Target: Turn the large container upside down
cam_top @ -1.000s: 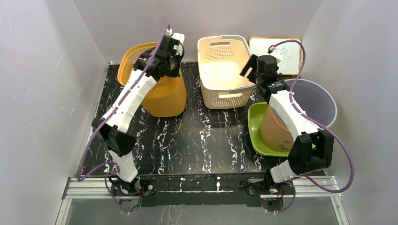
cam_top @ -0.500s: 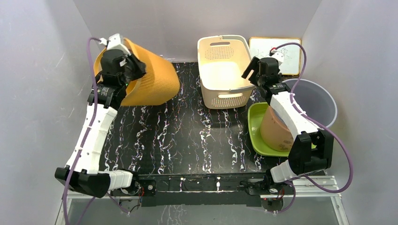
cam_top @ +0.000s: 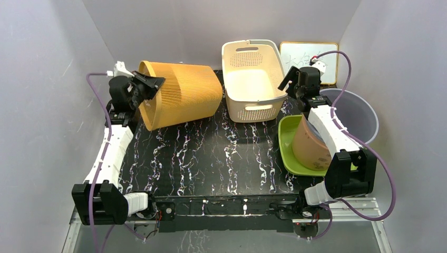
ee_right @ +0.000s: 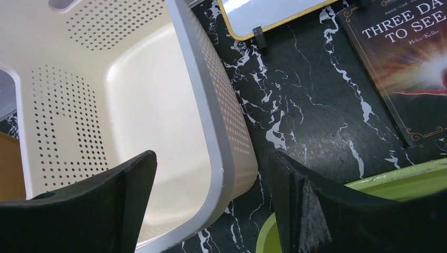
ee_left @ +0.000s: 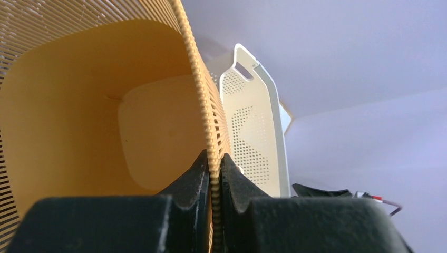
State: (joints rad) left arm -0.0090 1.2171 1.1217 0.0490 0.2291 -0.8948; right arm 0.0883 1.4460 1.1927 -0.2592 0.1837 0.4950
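Top external view: one orange ribbed container (cam_top: 182, 94) lies tipped on its side at the back left of the bench (cam_top: 221, 158), its rim pinched tight by the left fingers (cam_top: 150, 83) and its base just beside one cream perforated basket (cam_top: 250, 74). Over that basket's edge the right fingers (cam_top: 287, 81) hang spread wide, holding nothing. Further right sit one whiteboard (cam_top: 300, 52) and one green tray (cam_top: 287, 142) bearing one tan pot (cam_top: 308, 145).

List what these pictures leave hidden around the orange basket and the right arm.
- Top view: whether the orange basket rests on the table or hangs clear of it; the overhead angle hides its underside.
- Left wrist view: the table, outside the frame around the left gripper.
- Right wrist view: the book title, cut off by the right edge.
- Top view: the tan pot, partly covered by the right arm.
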